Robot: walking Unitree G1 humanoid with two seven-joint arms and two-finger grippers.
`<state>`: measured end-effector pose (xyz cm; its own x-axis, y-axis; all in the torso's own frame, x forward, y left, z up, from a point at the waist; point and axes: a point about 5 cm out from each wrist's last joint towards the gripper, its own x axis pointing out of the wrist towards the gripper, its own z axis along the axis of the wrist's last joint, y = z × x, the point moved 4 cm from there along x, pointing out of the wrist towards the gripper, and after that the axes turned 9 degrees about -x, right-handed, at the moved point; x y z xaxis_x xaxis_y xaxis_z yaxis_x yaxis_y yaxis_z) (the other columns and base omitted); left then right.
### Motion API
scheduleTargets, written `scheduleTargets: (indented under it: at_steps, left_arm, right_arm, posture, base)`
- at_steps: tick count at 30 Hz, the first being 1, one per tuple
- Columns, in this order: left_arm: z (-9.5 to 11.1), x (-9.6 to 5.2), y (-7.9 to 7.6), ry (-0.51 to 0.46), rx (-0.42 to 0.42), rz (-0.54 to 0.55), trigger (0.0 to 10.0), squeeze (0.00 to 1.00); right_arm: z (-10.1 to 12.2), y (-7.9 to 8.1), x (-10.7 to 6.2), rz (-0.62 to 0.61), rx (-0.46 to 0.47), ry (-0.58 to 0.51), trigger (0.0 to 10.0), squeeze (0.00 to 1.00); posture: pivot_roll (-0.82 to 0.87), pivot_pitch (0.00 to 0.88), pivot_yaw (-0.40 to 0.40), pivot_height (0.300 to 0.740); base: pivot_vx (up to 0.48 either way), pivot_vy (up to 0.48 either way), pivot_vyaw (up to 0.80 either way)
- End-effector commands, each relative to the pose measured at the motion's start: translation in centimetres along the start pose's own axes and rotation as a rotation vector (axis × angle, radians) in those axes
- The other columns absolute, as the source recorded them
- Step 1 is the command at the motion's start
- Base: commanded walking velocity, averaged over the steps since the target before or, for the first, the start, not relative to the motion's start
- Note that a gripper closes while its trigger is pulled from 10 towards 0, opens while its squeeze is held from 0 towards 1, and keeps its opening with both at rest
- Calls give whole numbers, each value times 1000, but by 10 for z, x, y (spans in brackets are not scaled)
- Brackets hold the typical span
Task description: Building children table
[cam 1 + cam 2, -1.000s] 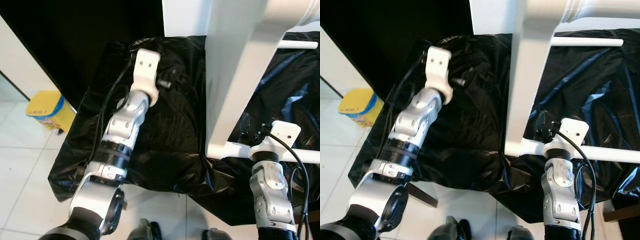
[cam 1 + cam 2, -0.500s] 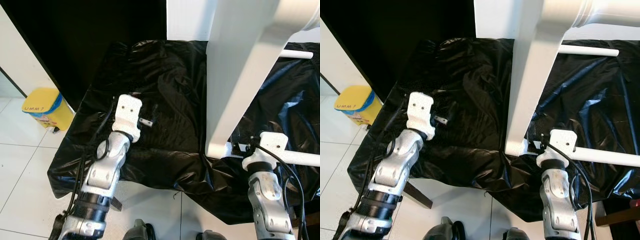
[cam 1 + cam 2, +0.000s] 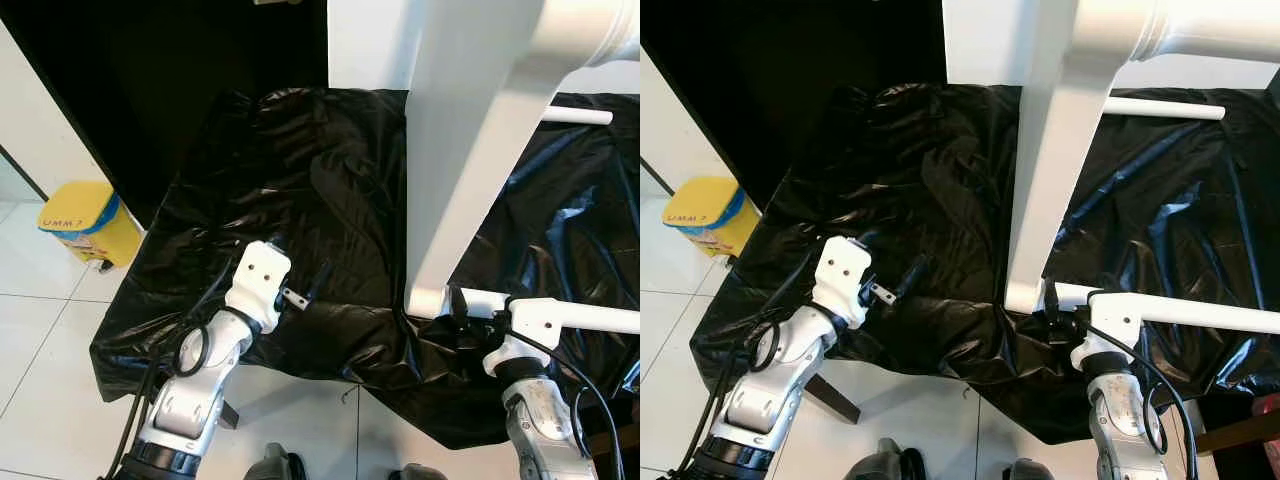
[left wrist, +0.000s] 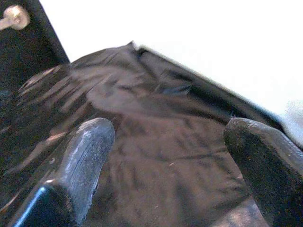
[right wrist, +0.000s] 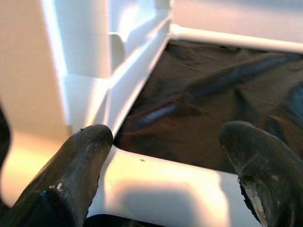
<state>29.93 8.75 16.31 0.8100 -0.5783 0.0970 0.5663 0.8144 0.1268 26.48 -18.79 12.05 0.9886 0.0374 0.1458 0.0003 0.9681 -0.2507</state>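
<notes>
A white children's table frame [image 3: 455, 150] is seen from above, standing on a tabletop draped in a crumpled black plastic sheet [image 3: 300, 190]. A broad white upright panel of the frame rises through the middle of the head views, and a thin white crossbar [image 3: 1200, 317] runs off to the right from its foot. A second thin white rod [image 3: 1160, 108] is seen higher up, behind the panel.

The left pincer [image 3: 312, 283] is held low over the near edge of the black sheet, to the left of the panel and apart from it. In the left wrist view its two black fingers [image 4: 85, 161] are spread wide with nothing between them, only the wrinkled sheet beyond.

The right pincer [image 3: 1055, 308] is placed at the foot of the panel, where the crossbar meets it. In the right wrist view its fingers [image 5: 80, 165] are parted, with the white crossbar lying across the gap; contact cannot be judged.

A yellow bin [image 3: 85, 222] with a blue band is seen on the white tiled floor [image 3: 40, 330] at the left.
</notes>
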Motion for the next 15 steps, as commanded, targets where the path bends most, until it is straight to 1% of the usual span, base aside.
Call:
scheduleTargets:
  at_steps: [1,4,5,6,7,11,14,15]
  left_arm:
    - [6,-2,-4,-28,-7,-41,10000,0]
    - [10,-2,-10,-42,-36,-76,10000,0]
    - [13,-5,-15,-49,-47,-113,10000,0]
    - [13,-5,-15,-49,-47,-113,10000,0]
    - [13,-6,-18,-49,-44,-128,10000,0]
    - [20,-12,-18,-80,-98,-135,10000,0]
    - [21,-12,-19,-82,-102,-138,10000,0]
    - [20,-14,-22,-75,-106,-151,10000,0]
  right_arm:
    - [0,6,2,30,14,-10,10000,0]
    - [0,15,6,75,24,-17,10000,0]
    - [1,24,8,121,40,-20,10000,0]
    - [1,24,8,121,40,-20,10000,0]
    - [2,29,8,141,50,-20,10000,0]
    - [4,45,9,199,95,-24,10000,0]
    - [5,47,10,207,100,-25,10000,0]
    - [7,58,16,225,123,-35,10000,0]
  posture:
    - [-105,62,32,740]
    - [-103,61,32,740]
    - [-97,61,32,740]
    - [-97,61,32,740]
    - [-97,61,32,740]
    - [-85,65,27,740]
    - [-85,65,27,740]
    - [-76,68,24,740]
  base:
    - [0,0,0]
    - [0,0,0]
    - [0,0,0]
    - [0,0,0]
    - [0,0,0]
    - [0,0,0]
    - [0,0,0]
    - [0,0,0]
